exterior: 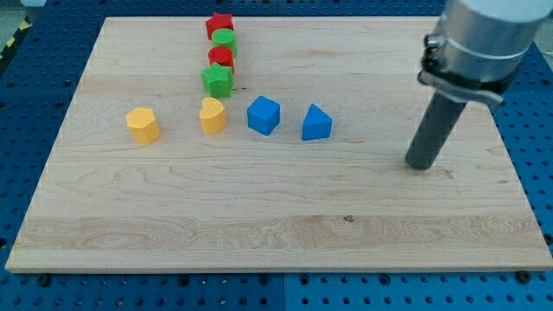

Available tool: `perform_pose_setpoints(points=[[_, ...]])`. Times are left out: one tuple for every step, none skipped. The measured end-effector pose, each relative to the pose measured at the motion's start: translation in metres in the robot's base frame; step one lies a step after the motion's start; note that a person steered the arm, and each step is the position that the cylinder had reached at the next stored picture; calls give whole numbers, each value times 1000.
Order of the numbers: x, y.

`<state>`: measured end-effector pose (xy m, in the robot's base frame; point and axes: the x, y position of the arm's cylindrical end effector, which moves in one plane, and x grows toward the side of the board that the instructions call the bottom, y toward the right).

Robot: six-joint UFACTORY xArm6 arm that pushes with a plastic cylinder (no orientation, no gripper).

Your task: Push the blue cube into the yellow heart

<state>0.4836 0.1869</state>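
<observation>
Nearest the camera lies the bare front strip of the counter (pixel 259 233), and nothing stands on it. We carry no gripper, so there is nothing released or clenched to report; we end in a rod, and my tip (pixel 420 164) rests on the wood at the view's right, touching no block.

Going left to right, all of it lies to the view's left of my tip. Farthest off is a yellow block (pixel 143 124), rounded, its shape hard to tell. Then comes the yellow heart (pixel 212 115). Just above it a column runs toward the view's top: the green star (pixel 218 80), a red block (pixel 221 58), a green round block (pixel 224 38) and a red star (pixel 219 23). Just beside the heart, with a small gap, sits the blue cube (pixel 263 115). Between the cube and my tip stands a blue wedge-like block (pixel 316 123), near the cube but apart from it.

We judge the approach is in hand: the cube is not yet touched. The next move calls for getting my tip just to the cube's right side, and the blue wedge sits on that line. We would skirt it, slip into the gap, then push leftward, level, keeping clear of the green star.
</observation>
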Motion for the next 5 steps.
perform_pose_setpoints(points=[[-26,0],[-26,-22],[-26,-88],[-34,-121],[-40,-125]])
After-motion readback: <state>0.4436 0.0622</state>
